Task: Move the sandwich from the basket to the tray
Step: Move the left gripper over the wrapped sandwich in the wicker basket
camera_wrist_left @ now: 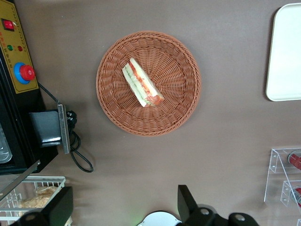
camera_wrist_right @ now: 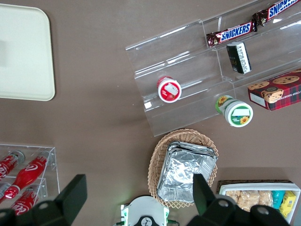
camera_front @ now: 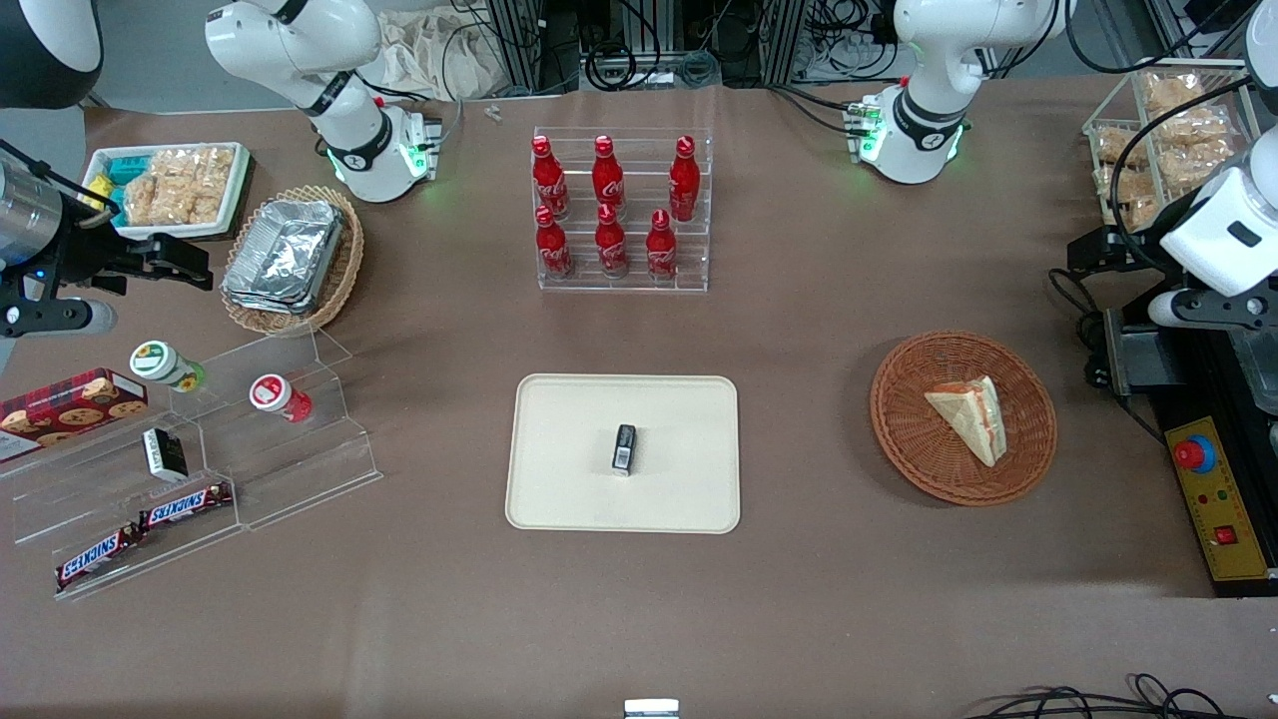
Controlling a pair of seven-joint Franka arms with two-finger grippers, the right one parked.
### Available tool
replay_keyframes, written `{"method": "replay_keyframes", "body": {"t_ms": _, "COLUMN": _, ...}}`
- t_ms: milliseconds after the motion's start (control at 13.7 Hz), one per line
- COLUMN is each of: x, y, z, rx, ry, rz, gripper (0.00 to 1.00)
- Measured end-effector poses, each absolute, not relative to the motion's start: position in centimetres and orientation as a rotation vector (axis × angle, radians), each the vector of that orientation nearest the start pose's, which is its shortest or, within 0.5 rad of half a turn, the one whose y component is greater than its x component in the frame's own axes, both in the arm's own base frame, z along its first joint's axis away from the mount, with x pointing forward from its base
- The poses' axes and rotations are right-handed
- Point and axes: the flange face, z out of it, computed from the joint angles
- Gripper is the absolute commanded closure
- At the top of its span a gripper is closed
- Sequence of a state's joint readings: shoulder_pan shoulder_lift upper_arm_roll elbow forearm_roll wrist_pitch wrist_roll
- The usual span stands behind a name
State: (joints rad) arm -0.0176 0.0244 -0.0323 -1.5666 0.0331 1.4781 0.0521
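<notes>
The sandwich (camera_front: pixel 968 414), a pale bread wedge with red and green filling along its edge, lies in the round reddish-brown wicker basket (camera_front: pixel 909 449). In the left wrist view the sandwich (camera_wrist_left: pixel 142 84) rests near the middle of the basket (camera_wrist_left: pixel 178 108). The cream tray (camera_front: pixel 559 479) sits mid-table, toward the parked arm's end from the basket; the wrist view catches only the tray's edge (camera_wrist_left: pixel 287 56). My left gripper (camera_front: pixel 1086 252) hangs high over the table's working-arm end, farther from the front camera than the basket. In the wrist view the gripper (camera_wrist_left: pixel 124 207) is open, with nothing between its fingers.
A small black object (camera_front: pixel 624 448) lies on the tray. A clear rack of red bottles (camera_front: pixel 621 212) stands farther back mid-table. A yellow control box with a red button (camera_front: pixel 1213 494), a black box (camera_wrist_left: pixel 47 128) with cables and a wire rack of snacks (camera_front: pixel 1163 130) crowd the working arm's end.
</notes>
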Motion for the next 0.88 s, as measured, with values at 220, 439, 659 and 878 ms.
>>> {"method": "replay_keyframes", "body": {"t_ms": 220, "x": 55.4, "y": -2.4, "z": 60.4, "rx": -3.101, "ry": 0.148, "rz": 0.178, "gripper": 0.00}}
{"method": "replay_keyframes", "body": {"t_ms": 439, "x": 56.8, "y": -2.5, "z": 60.3, "rx": -3.102, "ry": 0.010, "rz": 0.164, "gripper": 0.00}}
{"method": "replay_keyframes", "body": {"t_ms": 659, "x": 58.1, "y": -3.0, "z": 58.4, "rx": -3.097, "ry": -0.149, "rz": 0.130, "gripper": 0.00}}
{"method": "replay_keyframes", "body": {"t_ms": 878, "x": 59.0, "y": -2.9, "z": 54.5, "rx": -3.091, "ry": -0.312, "rz": 0.058, "gripper": 0.00}}
